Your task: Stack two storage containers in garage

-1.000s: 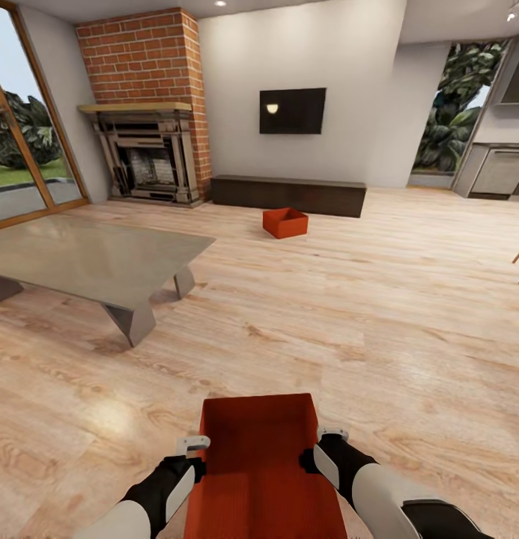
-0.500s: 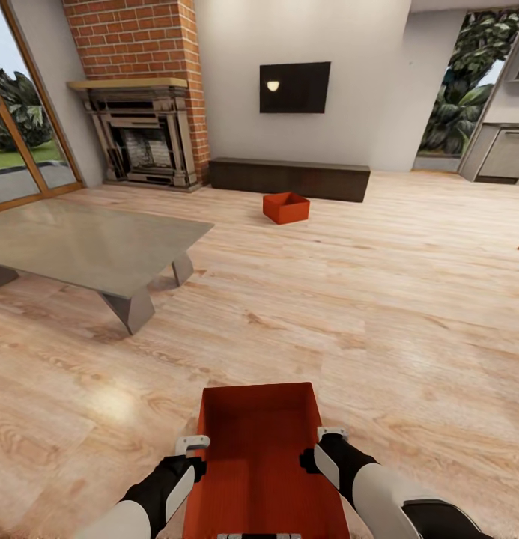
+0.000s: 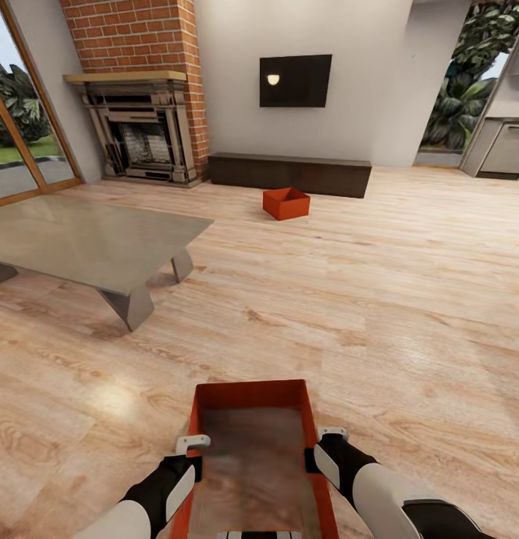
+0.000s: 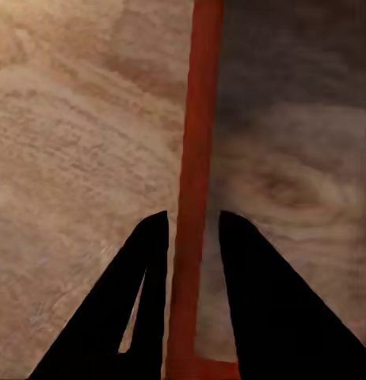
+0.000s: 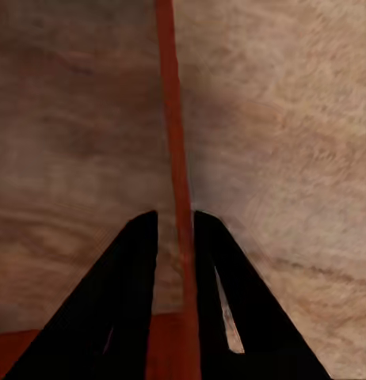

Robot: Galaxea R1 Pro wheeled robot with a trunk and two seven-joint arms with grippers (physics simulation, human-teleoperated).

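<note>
1. Since 1 s ago my head camera has moved forward and tilted: the fireplace, the TV and the dark cabinet sit higher in the head view, and the long container between my arms now shows a blurred wood-coloured inside where it showed solid red before.
2. I see the long container down in front of me on the wood-plank floor, its far end pointing toward the back wall.
3. My left gripper straddles the long container's left wall: in the left wrist view 1 black finger lies on each side of the red rim, open around it.
4. My right gripper does the same on the right wall, with the red rim running between its 2 fingers, open around it.
5. In the head view both wrists sit just beside the long walls, roughly level with each other.
6. I see the squarer container resting on the planks well ahead, just in front of the dark cabinet and below the TV.
7. To my left stands the grey low table, well apart from both containers.
8. Beyond it I see the glass door with greenery outside.
</note>
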